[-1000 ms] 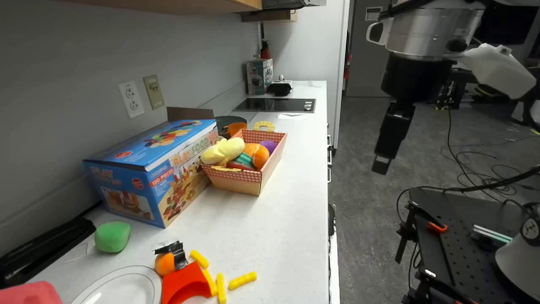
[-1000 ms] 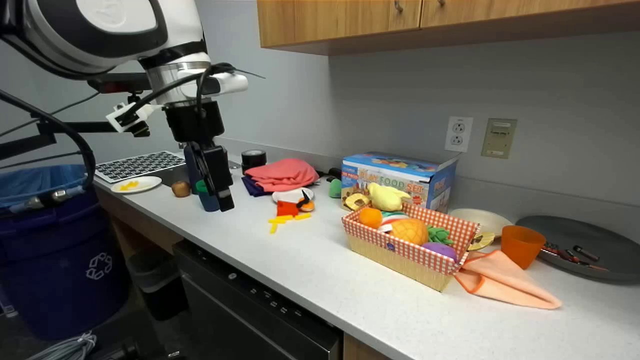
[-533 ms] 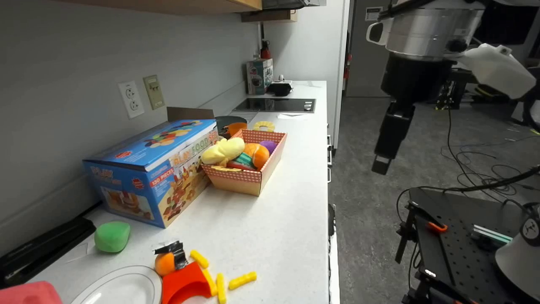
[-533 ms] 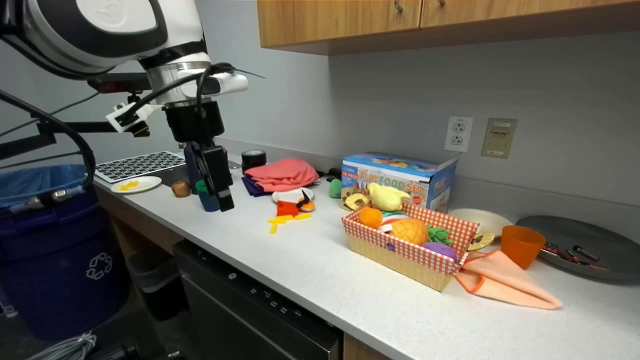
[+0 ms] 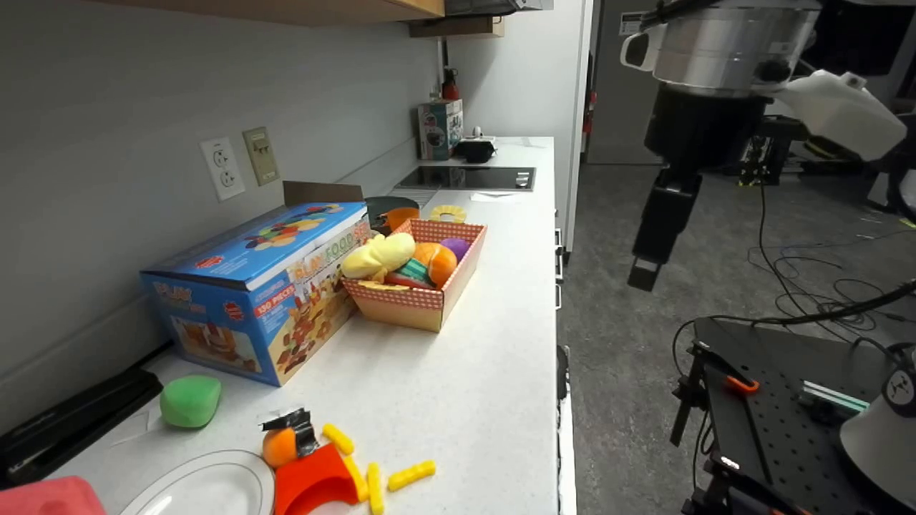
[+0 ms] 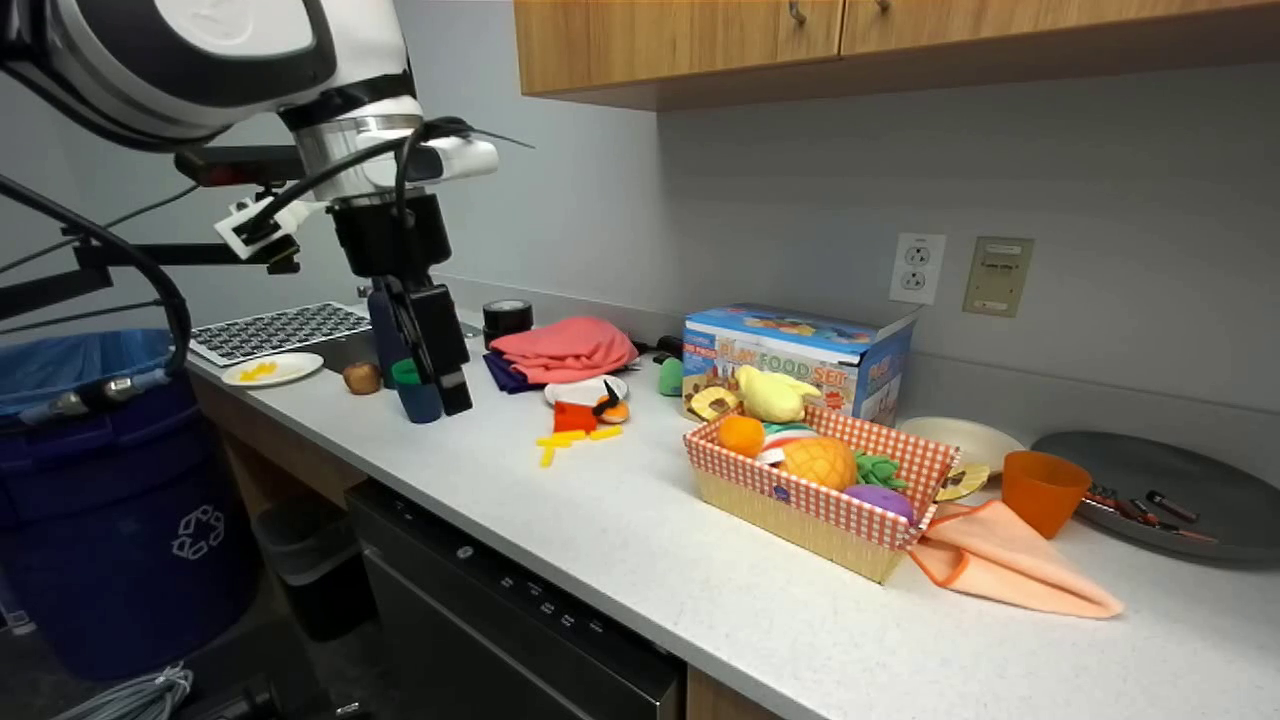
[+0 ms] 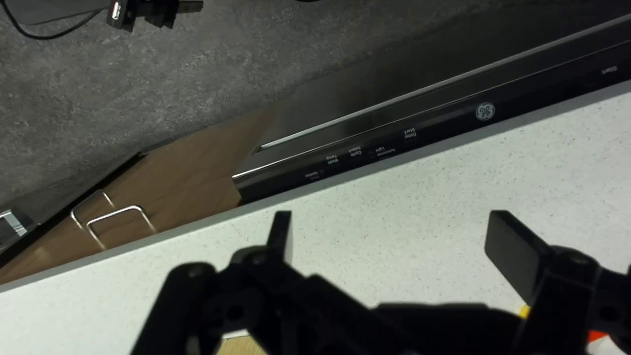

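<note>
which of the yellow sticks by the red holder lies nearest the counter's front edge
The yellow stick farthest from the red holder; the others lie closer to it and farther back on the counter.

Yellow sticks (image 5: 375, 488) lie on the counter (image 5: 486, 372) — scattered

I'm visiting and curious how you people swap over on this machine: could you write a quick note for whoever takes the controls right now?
Gripper: open, holding nothing, raised clear of the counter.
Things: yellow toy fries lie loose beside the red holder, near the white plate. A toy pineapple and toy orange sit in the checkered basket, next to the play food box.
Done: those two toys are in the basket.
Left: nothing is gripped yet, and the fries lie outside the holder.
</note>
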